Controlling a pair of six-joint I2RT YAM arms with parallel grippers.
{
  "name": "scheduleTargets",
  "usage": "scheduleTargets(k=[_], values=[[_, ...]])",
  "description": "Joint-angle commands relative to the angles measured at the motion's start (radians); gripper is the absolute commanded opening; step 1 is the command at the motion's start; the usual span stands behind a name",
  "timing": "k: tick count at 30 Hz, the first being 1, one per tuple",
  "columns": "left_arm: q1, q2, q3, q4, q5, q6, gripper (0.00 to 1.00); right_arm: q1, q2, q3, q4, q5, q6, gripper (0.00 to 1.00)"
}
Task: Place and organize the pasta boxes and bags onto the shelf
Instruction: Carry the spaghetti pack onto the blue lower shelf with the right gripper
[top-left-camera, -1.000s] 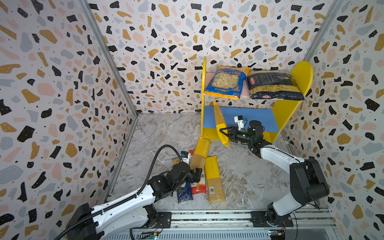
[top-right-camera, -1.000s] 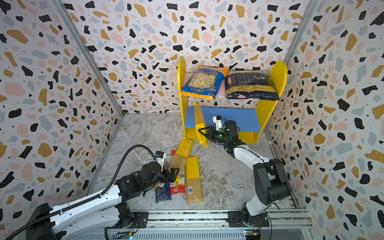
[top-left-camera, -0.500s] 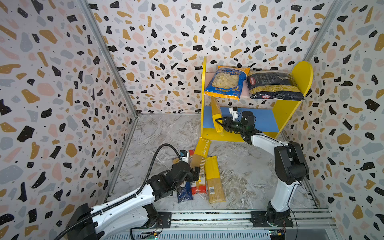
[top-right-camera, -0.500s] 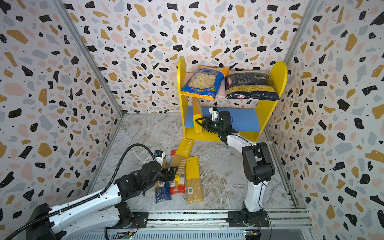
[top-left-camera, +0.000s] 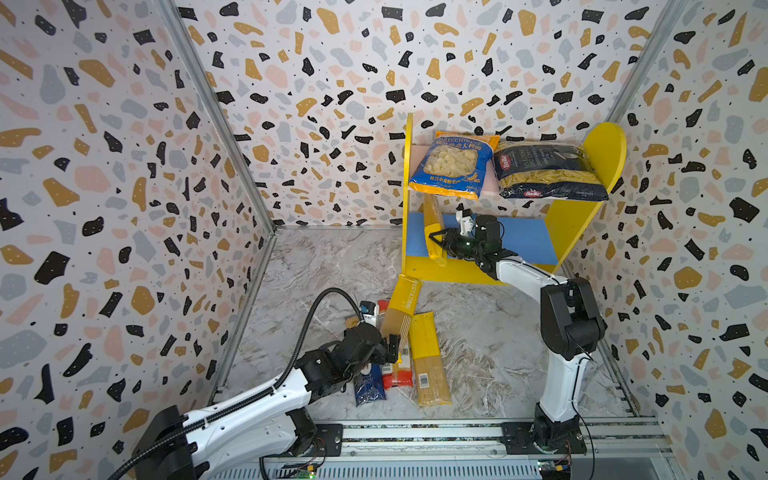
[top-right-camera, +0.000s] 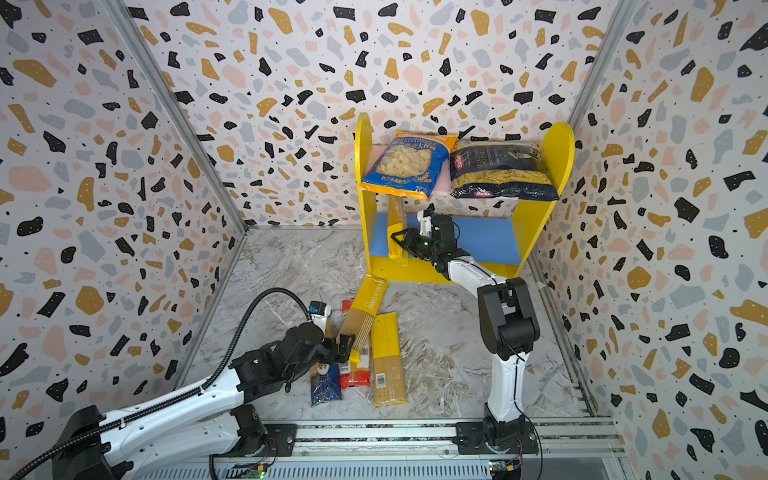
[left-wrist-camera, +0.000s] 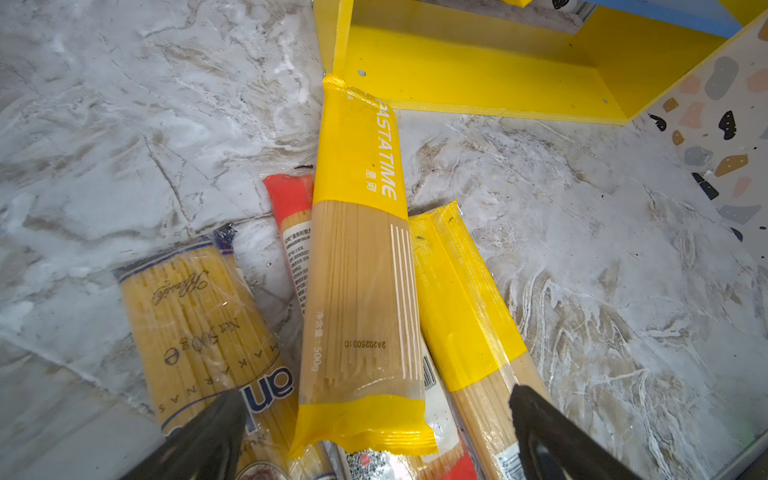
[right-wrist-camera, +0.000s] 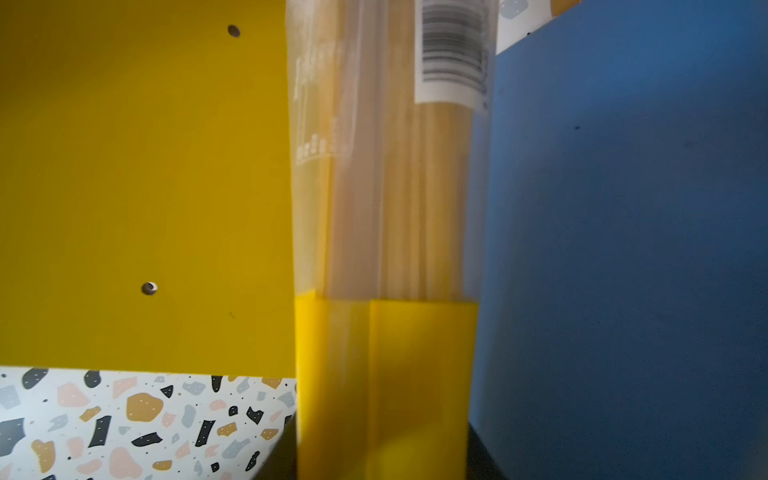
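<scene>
The shelf (top-left-camera: 603, 149) stands at the back wall. An orecchiette bag (top-left-camera: 451, 166) and a navy Barilla bag (top-left-camera: 548, 170) lie on its pink upper board. My right gripper (top-left-camera: 436, 242) is shut on a yellow spaghetti pack (top-left-camera: 433, 226) that stands steeply over the left end of the blue lower board (top-left-camera: 528, 239), beside the yellow side panel (right-wrist-camera: 145, 166). In the right wrist view the spaghetti pack (right-wrist-camera: 386, 249) fills the jaws. My left gripper (left-wrist-camera: 374, 419) is open low over the floor pile, its fingers (left-wrist-camera: 540, 428) either side of a PASTA TIME pack (left-wrist-camera: 357, 257).
On the marble floor lie another yellow spaghetti pack (left-wrist-camera: 461, 299), a slim red pack (left-wrist-camera: 289, 199) and a blue-ended pack (left-wrist-camera: 195, 316), partly under the PASTA TIME pack. The PASTA TIME pack's far end (top-left-camera: 409, 286) touches the shelf's yellow base (top-left-camera: 453, 272). Terrazzo walls close in on three sides.
My right gripper has carried the spaghetti pack back, from in front of the shelf into its lower tier at the left end. The left arm has stayed still.
</scene>
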Motion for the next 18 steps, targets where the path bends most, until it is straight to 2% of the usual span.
scheduleTargets(k=[1,8,15,18], values=[[-0.003,-0.012,-0.013,0.030,-0.006,0.011,0.99,0.030,-0.059,0.124,0.063,0.013,-0.096,0.18],[-0.004,-0.045,-0.031,0.013,-0.016,0.004,0.99,0.039,0.001,0.163,0.049,0.002,-0.056,0.28],[-0.004,-0.083,-0.049,0.013,-0.018,-0.004,1.00,0.046,0.005,0.179,0.014,0.051,-0.072,0.27],[-0.004,-0.085,-0.050,0.015,-0.016,-0.003,1.00,0.054,0.014,0.217,-0.039,0.067,-0.101,0.32]])
